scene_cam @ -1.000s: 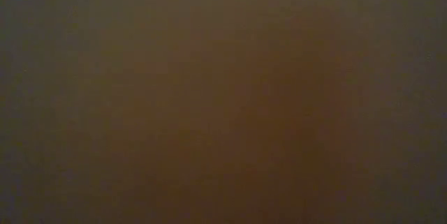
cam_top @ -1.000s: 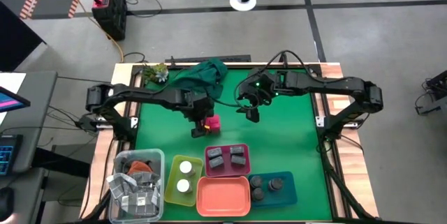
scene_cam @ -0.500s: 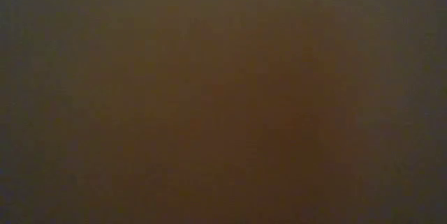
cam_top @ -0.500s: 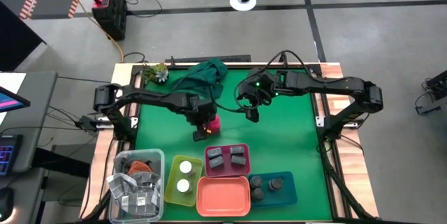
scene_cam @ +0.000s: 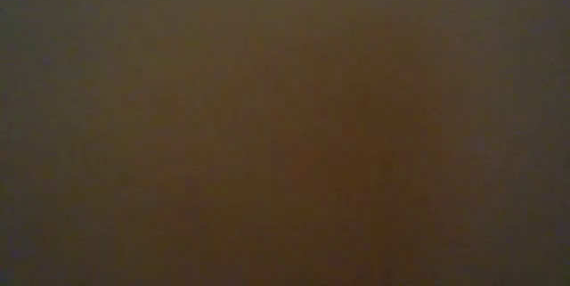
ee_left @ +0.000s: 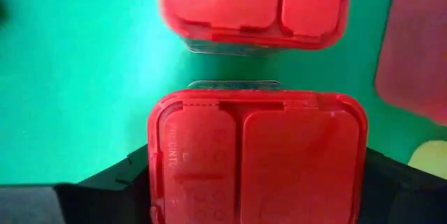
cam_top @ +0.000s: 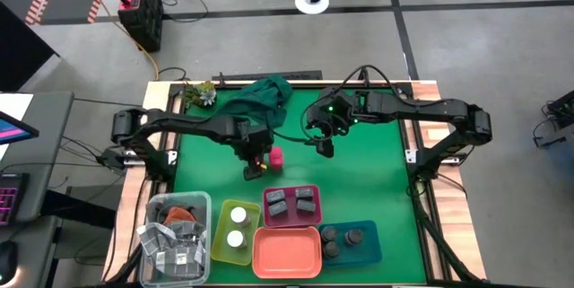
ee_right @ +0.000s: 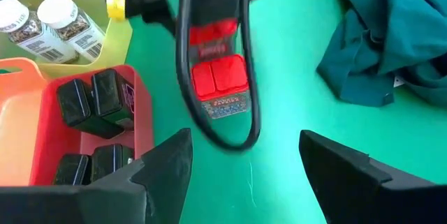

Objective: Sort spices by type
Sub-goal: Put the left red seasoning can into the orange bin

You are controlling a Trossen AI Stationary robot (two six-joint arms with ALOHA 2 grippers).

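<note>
Pink plastic spice block [ee_left: 257,155] sits clamped in the left gripper [cam_top: 255,168] near the tabletop's [cam_top: 377,180] centre, a second pink block [cam_top: 276,156] just beyond; the empty orange tray [cam_top: 287,252] at the front edge is its likely destination. Right gripper [ee_right: 244,161] waits, fingers apart, toward the rear.

Spices: 2 white-lidded jars [cam_top: 237,231] in the yellow tray [cam_top: 221,239], 4 grey boxes [cam_top: 291,205] in the pink tray [cam_top: 291,220], 3 dark jars [cam_top: 341,239] in the blue tray [cam_top: 369,245], and 2 pink blocks [ee_left: 255,158], seen in the left wrist view. Trays: 4, incl. 1 orange tray [cam_top: 287,252]. Also 1 green cloth [cam_top: 260,98], 1 clear bin [cam_top: 177,239], 2 arms w/ 1 tool each.
</note>
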